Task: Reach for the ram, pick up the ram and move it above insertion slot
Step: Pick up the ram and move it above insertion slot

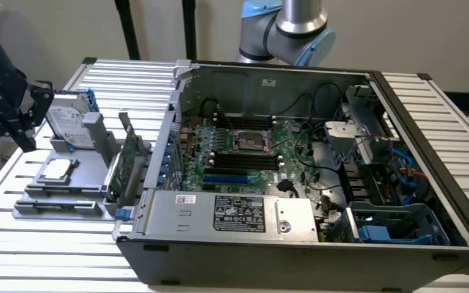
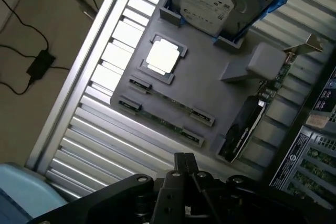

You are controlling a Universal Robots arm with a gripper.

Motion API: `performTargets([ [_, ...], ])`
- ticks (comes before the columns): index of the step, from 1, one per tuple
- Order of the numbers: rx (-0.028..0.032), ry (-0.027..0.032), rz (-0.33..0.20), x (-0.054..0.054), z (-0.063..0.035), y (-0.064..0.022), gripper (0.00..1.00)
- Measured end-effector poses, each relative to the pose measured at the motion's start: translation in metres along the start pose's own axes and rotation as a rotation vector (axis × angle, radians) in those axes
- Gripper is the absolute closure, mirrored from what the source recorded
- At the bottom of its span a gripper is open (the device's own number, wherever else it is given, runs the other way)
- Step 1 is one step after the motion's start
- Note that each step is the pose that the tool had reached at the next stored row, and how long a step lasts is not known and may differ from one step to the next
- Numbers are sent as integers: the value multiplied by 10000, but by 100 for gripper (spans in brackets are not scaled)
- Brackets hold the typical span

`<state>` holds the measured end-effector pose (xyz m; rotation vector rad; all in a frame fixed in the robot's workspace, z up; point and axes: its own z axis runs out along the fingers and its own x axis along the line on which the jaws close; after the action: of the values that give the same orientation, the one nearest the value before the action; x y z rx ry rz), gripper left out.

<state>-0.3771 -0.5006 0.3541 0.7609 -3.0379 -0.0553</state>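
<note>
The ram [image 2: 170, 102] sat on its edge in a groove of the grey holder [image 2: 210, 72] on the desk [image 1: 55, 244], probably so that its top edge was free for a grip from above. The hand [image 2: 185, 157] hovered over this holder, closed and holding nothing, well apart from the ram. Around the ram were a processor chip [image 2: 164, 57], a hard drive [image 2: 207, 1] and an upright expansion card [image 2: 252, 119]. The card stood between the holder and the open computer case [image 1: 300, 244].
</note>
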Motion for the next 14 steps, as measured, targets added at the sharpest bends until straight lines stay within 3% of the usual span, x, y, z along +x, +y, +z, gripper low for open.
performTargets([
  [14,1,94,-2548,0,-2,0,89],
])
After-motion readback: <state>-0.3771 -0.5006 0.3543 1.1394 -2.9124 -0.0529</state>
